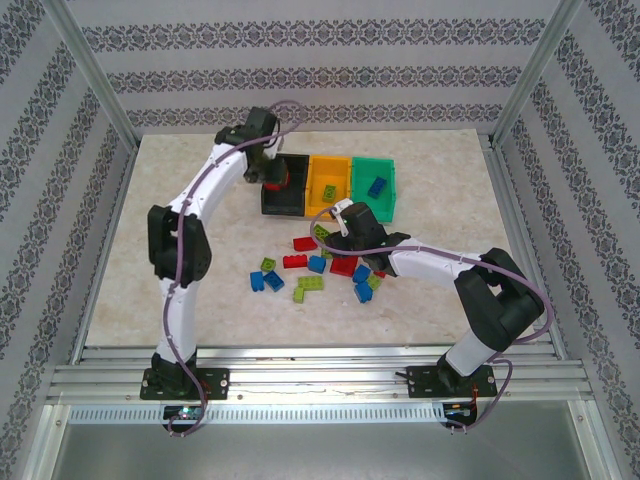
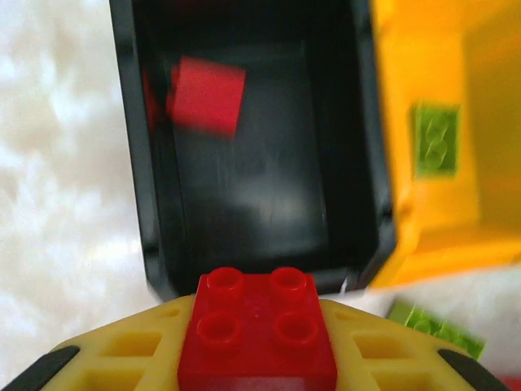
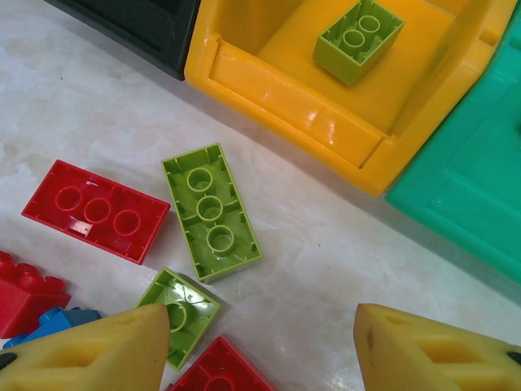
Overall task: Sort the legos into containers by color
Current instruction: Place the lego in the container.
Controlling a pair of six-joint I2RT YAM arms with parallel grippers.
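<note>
My left gripper (image 1: 274,182) hangs over the near end of the black bin (image 2: 260,195), shut on a red four-stud brick (image 2: 256,326) between its yellow fingers. Another red brick (image 2: 206,94) lies inside that bin. The orange bin (image 3: 269,90) holds a lime brick (image 3: 358,39), and the green bin (image 1: 372,200) holds a blue brick (image 1: 377,186). My right gripper (image 3: 260,342) is open just above the table, in front of the orange bin. A small upturned lime brick (image 3: 181,314) sits by its left finger and a long lime brick (image 3: 210,210) lies just beyond.
Loose red, blue and lime bricks (image 1: 320,268) are scattered on the marble table in front of the bins. An upturned red brick (image 3: 96,210) lies left of the long lime one. Aluminium frame posts and patterned walls enclose the table.
</note>
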